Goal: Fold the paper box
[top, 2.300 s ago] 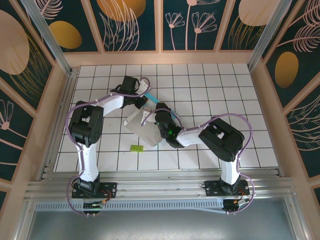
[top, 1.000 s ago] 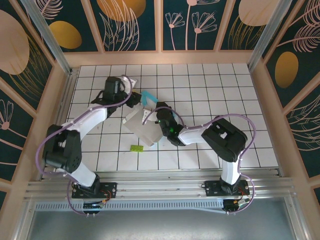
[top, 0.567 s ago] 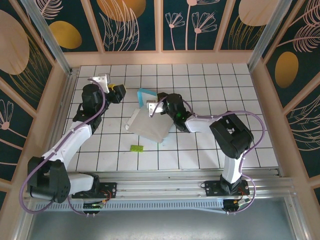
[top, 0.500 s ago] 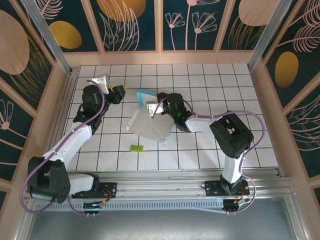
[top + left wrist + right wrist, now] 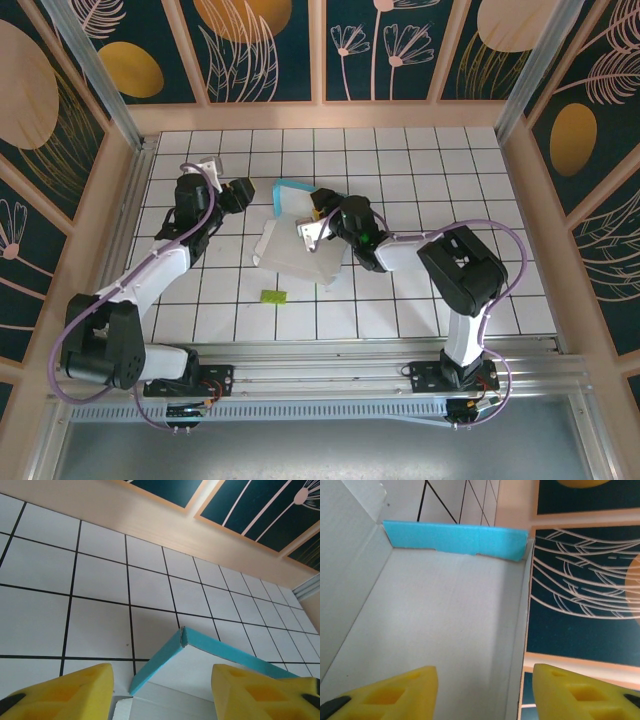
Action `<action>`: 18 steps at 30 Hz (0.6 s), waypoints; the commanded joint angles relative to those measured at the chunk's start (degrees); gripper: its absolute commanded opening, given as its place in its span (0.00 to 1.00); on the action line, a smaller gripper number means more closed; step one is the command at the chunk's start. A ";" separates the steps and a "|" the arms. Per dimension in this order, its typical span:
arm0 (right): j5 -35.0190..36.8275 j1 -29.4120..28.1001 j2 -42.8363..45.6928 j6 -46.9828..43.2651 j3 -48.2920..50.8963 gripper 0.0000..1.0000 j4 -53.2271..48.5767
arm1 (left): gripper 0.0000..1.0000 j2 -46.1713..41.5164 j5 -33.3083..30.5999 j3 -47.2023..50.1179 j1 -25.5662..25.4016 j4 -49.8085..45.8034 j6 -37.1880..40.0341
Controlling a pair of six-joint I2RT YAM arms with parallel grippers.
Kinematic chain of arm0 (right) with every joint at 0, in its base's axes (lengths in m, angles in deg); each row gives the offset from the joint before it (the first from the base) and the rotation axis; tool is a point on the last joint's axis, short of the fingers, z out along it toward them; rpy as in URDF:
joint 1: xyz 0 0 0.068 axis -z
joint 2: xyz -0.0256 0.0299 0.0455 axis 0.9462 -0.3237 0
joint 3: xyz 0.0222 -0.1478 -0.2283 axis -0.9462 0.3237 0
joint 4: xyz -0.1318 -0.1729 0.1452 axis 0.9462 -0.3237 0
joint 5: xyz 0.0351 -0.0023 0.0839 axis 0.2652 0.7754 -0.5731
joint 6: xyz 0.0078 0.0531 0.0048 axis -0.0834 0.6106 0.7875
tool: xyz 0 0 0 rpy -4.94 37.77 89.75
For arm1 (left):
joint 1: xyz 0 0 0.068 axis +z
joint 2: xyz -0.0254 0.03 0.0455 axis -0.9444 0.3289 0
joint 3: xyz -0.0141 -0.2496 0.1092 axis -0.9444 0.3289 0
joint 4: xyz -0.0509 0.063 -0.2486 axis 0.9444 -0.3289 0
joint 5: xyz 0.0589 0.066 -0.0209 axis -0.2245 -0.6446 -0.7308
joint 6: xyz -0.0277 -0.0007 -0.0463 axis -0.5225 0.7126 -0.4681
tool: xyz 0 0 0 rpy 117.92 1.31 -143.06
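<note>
As the top external view shows, the paper box (image 5: pixel 290 255) lies left of centre, white face up, its teal flap (image 5: pixel 290 188) raised at the far edge, and the left gripper (image 5: pixel 237 192) has drawn back to its left. In the left wrist view that claw is released, the flap corner just beyond it. In the right wrist view the right gripper (image 5: pixel 485 690) has just let go, its jaws spread over the white panel, so the fold is judged unfinished and needs a fresh grip.
</note>
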 commanded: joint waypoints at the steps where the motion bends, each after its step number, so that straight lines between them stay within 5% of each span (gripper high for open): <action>1: -0.79 -1.19 5.71 6.87 1.65 0.57 2.30 | 0.53 1.34 -0.54 -3.84 -0.12 -2.07 2.32; 5: 2.49 -3.80 12.05 23.53 2.34 0.62 0.12 | 0.49 5.29 3.07 -9.73 -0.12 -5.79 0.68; 7: 9.21 -5.03 16.33 41.44 0.09 0.71 -5.16 | 0.47 9.17 6.77 -14.82 -0.12 -9.55 -1.98; 10: 13.67 -2.44 22.12 77.36 -8.61 0.79 -27.83 | 0.45 15.49 12.23 -22.77 -0.29 -15.27 -4.81; 12: 8.29 3.22 23.45 104.41 -15.39 0.72 -46.54 | 0.43 19.29 14.28 -27.26 -0.38 -19.21 -5.82; 14: -3.49 9.60 23.65 120.77 -18.23 0.68 -57.03 | 0.43 23.63 15.29 -31.67 -0.39 -23.66 -5.22; 16: -12.13 12.96 24.47 128.70 -16.58 0.66 -58.37 | 0.43 26.82 17.03 -35.18 -0.60 -27.04 -4.30; 18: -12.56 12.48 25.16 131.29 -15.75 0.66 -59.11 | 0.43 29.44 19.38 -37.42 -0.91 -28.89 -3.81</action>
